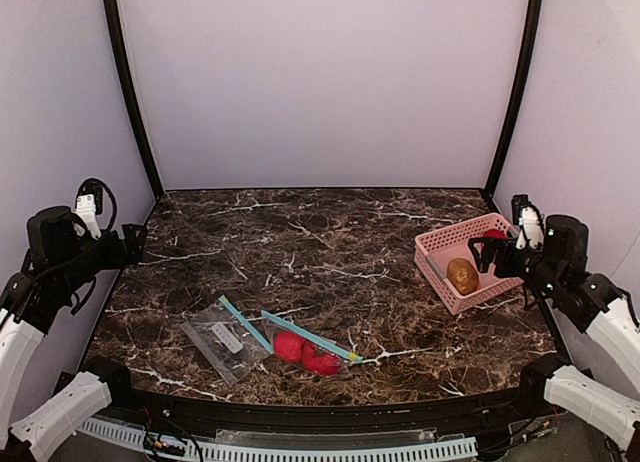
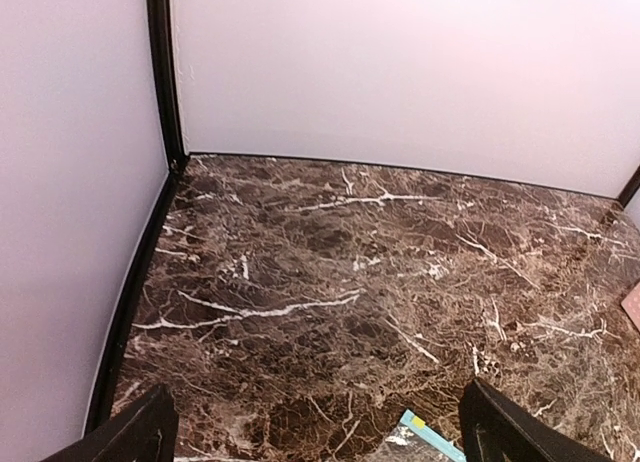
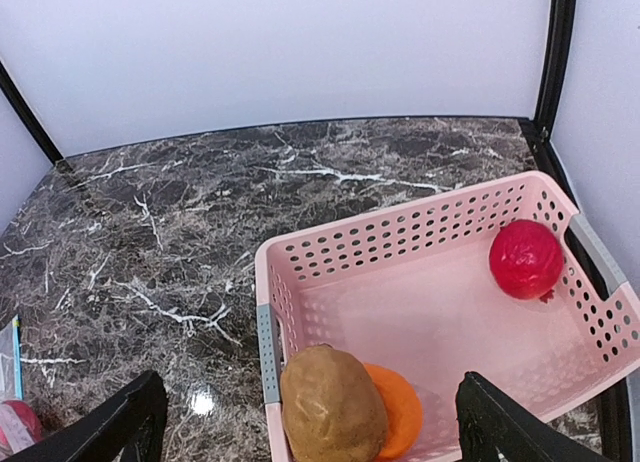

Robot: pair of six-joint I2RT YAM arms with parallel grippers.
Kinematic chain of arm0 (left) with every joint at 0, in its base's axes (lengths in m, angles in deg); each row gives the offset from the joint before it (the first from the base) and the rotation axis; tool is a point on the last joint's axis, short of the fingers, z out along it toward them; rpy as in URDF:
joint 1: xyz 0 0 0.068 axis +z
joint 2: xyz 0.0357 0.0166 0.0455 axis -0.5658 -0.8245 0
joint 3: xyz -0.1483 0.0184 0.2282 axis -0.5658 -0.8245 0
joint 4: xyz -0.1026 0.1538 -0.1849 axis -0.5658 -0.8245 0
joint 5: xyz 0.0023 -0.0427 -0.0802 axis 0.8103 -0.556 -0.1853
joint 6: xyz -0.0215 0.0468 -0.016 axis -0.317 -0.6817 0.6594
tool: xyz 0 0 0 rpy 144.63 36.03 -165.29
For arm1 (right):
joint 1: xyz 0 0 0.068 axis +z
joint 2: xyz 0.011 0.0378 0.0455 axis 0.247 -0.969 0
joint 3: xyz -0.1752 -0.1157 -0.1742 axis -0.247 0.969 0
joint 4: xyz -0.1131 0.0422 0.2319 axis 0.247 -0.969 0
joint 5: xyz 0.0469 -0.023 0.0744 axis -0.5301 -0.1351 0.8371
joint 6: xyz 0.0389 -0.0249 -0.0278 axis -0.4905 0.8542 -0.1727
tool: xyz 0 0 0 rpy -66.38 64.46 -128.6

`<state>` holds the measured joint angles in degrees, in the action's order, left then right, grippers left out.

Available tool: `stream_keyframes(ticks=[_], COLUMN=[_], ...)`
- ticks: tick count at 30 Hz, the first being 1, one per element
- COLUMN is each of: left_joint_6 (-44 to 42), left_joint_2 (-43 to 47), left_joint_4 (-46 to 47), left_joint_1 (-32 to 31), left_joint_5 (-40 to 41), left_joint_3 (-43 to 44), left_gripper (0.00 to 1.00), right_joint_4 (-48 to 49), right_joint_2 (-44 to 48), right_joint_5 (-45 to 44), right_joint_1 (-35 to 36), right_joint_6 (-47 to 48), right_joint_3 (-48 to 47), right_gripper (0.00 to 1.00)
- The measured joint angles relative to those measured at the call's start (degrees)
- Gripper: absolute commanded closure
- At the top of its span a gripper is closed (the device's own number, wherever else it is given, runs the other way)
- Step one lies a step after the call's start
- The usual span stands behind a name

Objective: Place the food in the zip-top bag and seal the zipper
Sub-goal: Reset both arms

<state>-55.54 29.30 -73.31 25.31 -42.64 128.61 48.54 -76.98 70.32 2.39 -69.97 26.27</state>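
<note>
The table [image 1: 320,222] looks like dark polished marble with white veins, glossy enough to show a glare spot. The basket [image 3: 400,244] is smooth, perforated pink plastic. The bag [image 1: 212,340] is thin clear film with a teal plastic zipper [image 1: 310,335]. The brown food [image 3: 330,407] looks matt and rough-skinned. The red piece [image 3: 525,259] is finely pebbled and faintly shiny.

Orange piece [image 3: 398,410] half hidden behind brown piece [image 3: 330,407]; zipper [image 2: 430,434] cut off.
</note>
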Motion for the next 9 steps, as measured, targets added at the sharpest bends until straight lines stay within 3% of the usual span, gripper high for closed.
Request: stream_keyframes(ticks=[9], left_joint_6=[-1.9], left_joint_2=[5.4], left_joint_4=[-0.4], left_joint_1=[0.0], left_joint_5=[4.7], left_joint_3=[-1.5], left_gripper=[0.01], right_joint_4=[2.3], right_joint_2=[3.0], right_joint_5=[-1.4], right_joint_1=[0.0], right_joint_6=[1.0], right_joint_3=[1.5], right_gripper=[0.01])
